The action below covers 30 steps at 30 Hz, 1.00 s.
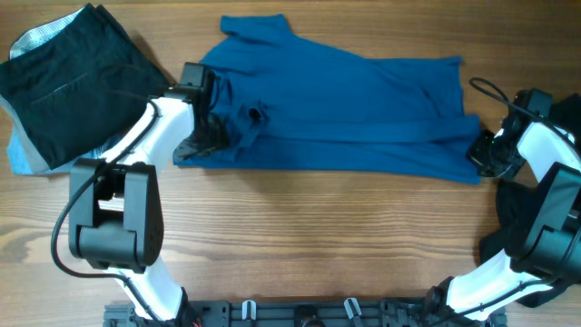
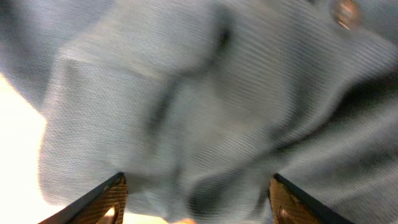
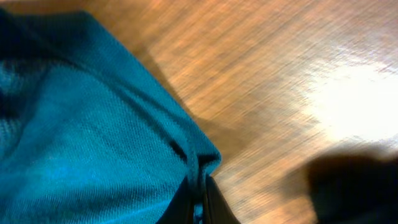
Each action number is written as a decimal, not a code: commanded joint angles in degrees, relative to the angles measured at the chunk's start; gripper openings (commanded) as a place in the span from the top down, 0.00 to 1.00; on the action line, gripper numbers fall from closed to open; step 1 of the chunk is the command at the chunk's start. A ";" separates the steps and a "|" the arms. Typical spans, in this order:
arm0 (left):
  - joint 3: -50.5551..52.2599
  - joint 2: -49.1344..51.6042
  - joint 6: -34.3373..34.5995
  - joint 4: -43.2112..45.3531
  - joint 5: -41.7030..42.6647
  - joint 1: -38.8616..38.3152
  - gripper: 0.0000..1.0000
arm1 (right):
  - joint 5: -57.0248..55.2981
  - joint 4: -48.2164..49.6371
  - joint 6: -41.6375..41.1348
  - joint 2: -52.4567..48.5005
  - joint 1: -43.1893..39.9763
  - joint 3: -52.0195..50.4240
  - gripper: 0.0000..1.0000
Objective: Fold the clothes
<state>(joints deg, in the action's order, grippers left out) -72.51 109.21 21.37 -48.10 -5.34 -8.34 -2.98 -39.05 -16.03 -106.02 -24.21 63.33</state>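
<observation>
So far we have the blue shirt (image 1: 363, 109) doubled lengthwise across the top middle of the frame, cross folds not yet made. Our left gripper (image 1: 213, 136) stands spread over its left end; our right gripper (image 1: 479, 150) pinches its lower-right corner. A black garment (image 1: 73, 82) sits upper left.

No legible txt, labels, brands or nos. in any view

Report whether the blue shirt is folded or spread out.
Partly folded: the blue shirt lies flat with one layer lapped over another, left end bunched; the right gripper pinches one corner.
</observation>
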 commanded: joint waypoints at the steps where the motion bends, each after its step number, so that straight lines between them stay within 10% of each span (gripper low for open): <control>1: 0.50 -2.73 1.86 0.31 -0.04 3.58 0.21 | -8.52 -1.11 -3.54 -0.50 -1.05 -0.72 0.96; 13: 0.52 2.49 1.84 5.05 13.42 3.56 0.31 | -11.96 -3.45 -8.04 -0.48 -5.07 -0.66 0.95; 19: 3.02 6.43 1.90 -0.26 9.88 3.65 0.96 | -11.98 -3.63 -7.93 -0.48 -5.07 -0.66 0.95; 30: 3.19 5.03 15.54 -20.72 1.90 7.06 0.96 | -11.96 -5.20 -7.96 -0.48 -5.07 -0.63 0.96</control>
<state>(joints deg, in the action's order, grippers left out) -70.00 114.17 33.82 -68.38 -0.86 -2.00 -13.89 -44.23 -23.16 -106.02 -29.04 63.22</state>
